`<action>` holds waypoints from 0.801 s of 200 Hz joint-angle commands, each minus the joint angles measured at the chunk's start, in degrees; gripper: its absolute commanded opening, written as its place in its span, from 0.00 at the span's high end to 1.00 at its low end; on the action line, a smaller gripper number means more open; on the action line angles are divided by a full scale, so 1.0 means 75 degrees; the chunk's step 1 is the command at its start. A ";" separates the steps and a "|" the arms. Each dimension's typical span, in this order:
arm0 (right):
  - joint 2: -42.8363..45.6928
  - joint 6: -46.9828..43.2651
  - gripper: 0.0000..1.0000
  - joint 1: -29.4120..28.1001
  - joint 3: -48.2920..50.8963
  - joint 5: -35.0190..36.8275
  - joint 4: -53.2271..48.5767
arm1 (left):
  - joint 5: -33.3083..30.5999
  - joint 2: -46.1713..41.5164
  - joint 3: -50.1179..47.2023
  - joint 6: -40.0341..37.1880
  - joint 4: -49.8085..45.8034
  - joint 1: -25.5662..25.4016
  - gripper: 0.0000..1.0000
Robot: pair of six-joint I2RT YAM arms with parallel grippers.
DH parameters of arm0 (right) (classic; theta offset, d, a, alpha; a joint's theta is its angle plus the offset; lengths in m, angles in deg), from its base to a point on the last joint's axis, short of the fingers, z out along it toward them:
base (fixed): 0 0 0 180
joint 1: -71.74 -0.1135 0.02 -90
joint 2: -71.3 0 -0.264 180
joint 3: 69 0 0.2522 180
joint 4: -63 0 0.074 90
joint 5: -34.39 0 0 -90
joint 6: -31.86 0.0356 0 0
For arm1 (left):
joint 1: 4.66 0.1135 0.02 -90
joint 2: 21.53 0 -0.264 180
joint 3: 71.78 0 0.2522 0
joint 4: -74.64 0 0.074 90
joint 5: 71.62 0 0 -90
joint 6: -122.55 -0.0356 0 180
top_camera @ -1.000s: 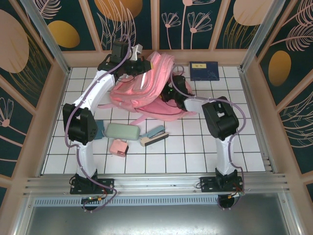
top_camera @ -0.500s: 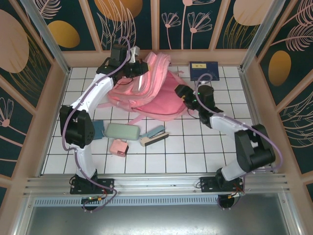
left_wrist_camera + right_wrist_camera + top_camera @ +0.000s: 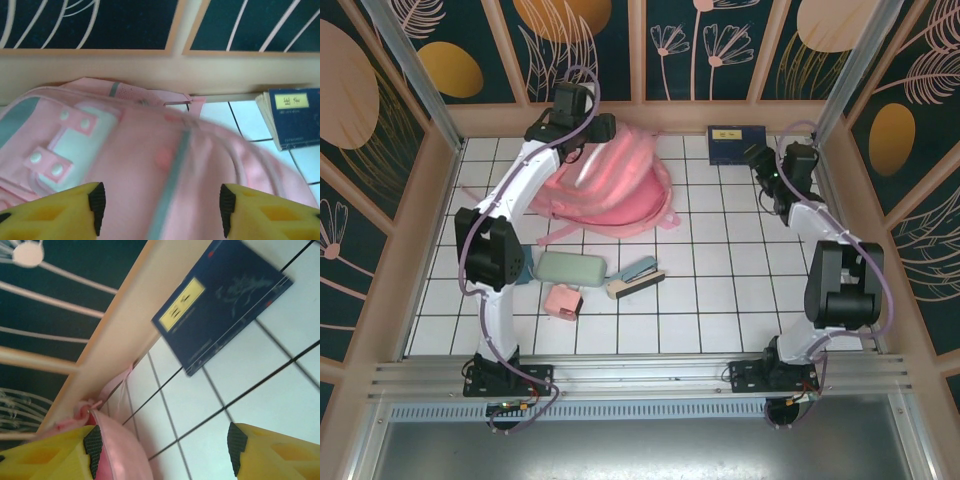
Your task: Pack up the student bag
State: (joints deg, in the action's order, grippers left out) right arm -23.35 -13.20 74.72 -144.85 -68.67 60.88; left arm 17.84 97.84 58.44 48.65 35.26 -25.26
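The pink student bag (image 3: 610, 185) is still collapsing on the tiled floor at the back, left of centre. It also spreads under the left wrist camera as blurred pink fabric (image 3: 150, 165). My left gripper (image 3: 592, 128) hovers over the bag's top edge, open, its yellow fingers (image 3: 95, 207) apart with nothing held. My right gripper (image 3: 760, 165) is at the back right, open beside the dark blue book (image 3: 737, 144). The right wrist view shows the blue book (image 3: 225, 300) with a yellow label and a pink edge of the bag (image 3: 122, 455) at lower left.
In front of the bag lie a mint green case (image 3: 571, 268), a small pink box (image 3: 563, 300), a blue and cream stapler-like item (image 3: 635, 277) and a teal object (image 3: 520, 266) by the left arm. A wooden wall (image 3: 650, 115) closes the back.
The bag dropped from a lifted, bunched shape and is still collapsing. My left gripper let go of it. My right arm swung away from the bag to the back right, near the blue book.
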 commanded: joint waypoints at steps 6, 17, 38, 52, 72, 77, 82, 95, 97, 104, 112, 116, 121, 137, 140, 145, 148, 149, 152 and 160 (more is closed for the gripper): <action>-0.1092 -0.0399 0.32 0.0444 -0.1255 -0.0133 -0.0642 | 0.0035 0.0192 0.0634 -0.0165 0.0038 -0.0276 0.25; -0.1672 -0.0482 0.32 0.0591 -0.1914 -0.0333 -0.0883 | 0.0495 0.0254 0.0637 0.0117 0.0447 -0.0293 0.24; -0.2905 -0.0609 0.32 0.0907 -0.3308 -0.0882 -0.1348 | 0.1555 0.0654 0.0623 0.0993 0.1428 -0.0386 0.24; -0.3723 -0.0879 0.30 0.1034 -0.4403 -0.1129 -0.1803 | 0.2049 0.0936 0.0415 0.1698 0.2315 -0.0503 0.24; -0.4872 -0.1102 0.29 0.1209 -0.5923 -0.1458 -0.2538 | 0.2711 0.1285 -0.0052 0.2968 0.3670 -0.0587 0.24; -0.5113 -0.1117 0.28 0.1261 -0.6184 -0.1575 -0.2580 | 0.2900 0.1359 -0.0146 0.3249 0.4001 -0.0605 0.23; -0.5344 -0.1109 0.28 0.1299 -0.6461 -0.1687 -0.2635 | 0.3047 0.1455 -0.0201 0.3505 0.4255 -0.0605 0.23; -0.5948 -0.1043 0.26 0.1417 -0.7258 -0.1928 -0.2817 | 0.3319 0.1623 -0.0211 0.3863 0.4659 -0.0650 0.24; -0.6046 -0.1032 0.25 0.1433 -0.7357 -0.1983 -0.2826 | 0.3356 0.1649 -0.0197 0.3879 0.4683 -0.0657 0.23; -0.6381 -0.0983 0.25 0.1473 -0.7853 -0.2100 -0.2952 | 0.3446 0.1694 -0.0183 0.3901 0.4755 -0.0674 0.23; -0.6758 -0.0949 0.24 0.1503 -0.8402 -0.2111 -0.3140 | 0.3606 0.1691 -0.0177 0.3824 0.4792 -0.0675 0.23; -0.6919 -0.0924 0.24 0.1511 -0.8619 -0.2159 -0.3156 | 0.3730 0.1686 -0.0196 0.3725 0.4799 -0.0675 0.24; -0.7097 -0.0861 0.24 0.1504 -0.8859 -0.2249 -0.3130 | 0.3853 0.1656 -0.0231 0.3591 0.4801 -0.0675 0.24; -0.7734 -0.0601 0.23 0.1532 -0.9750 -0.2476 -0.3142 | 0.3933 0.1442 -0.0459 0.3130 0.4614 -0.0675 0.24; -0.7842 -0.0532 0.23 0.1544 -0.9904 -0.2521 -0.3141 | 0.3929 0.1422 -0.0517 0.3089 0.4613 -0.0675 0.24; -0.8024 -0.0424 0.23 0.1562 -1.0139 -0.2584 -0.3134 | 0.3960 0.1354 -0.0622 0.3000 0.4577 -0.0672 0.24; -0.8119 -0.0358 0.23 0.1571 -1.0266 -0.2614 -0.3128 | 0.3991 0.1311 -0.0660 0.2947 0.4545 -0.0675 0.24; -0.8155 -0.0339 0.23 0.1577 -1.0299 -0.2610 -0.3125 | 0.4000 0.1299 -0.0677 0.2932 0.4532 -0.0675 0.24; -0.8239 -0.0269 0.23 0.1583 -1.0390 -0.2607 -0.3123 | 0.4008 0.1268 -0.0711 0.2893 0.4498 -0.0675 0.24; -0.8436 -0.0121 0.23 0.1605 -1.0560 -0.2618 -0.3036 | 0.3994 0.1183 -0.0834 0.2865 0.4400 -0.0669 0.24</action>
State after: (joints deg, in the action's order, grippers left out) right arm -82.58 -17.87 86.33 -217.61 -84.80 39.09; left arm 44.77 110.89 54.51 72.67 65.85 -30.22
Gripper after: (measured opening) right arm 0.767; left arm 0.759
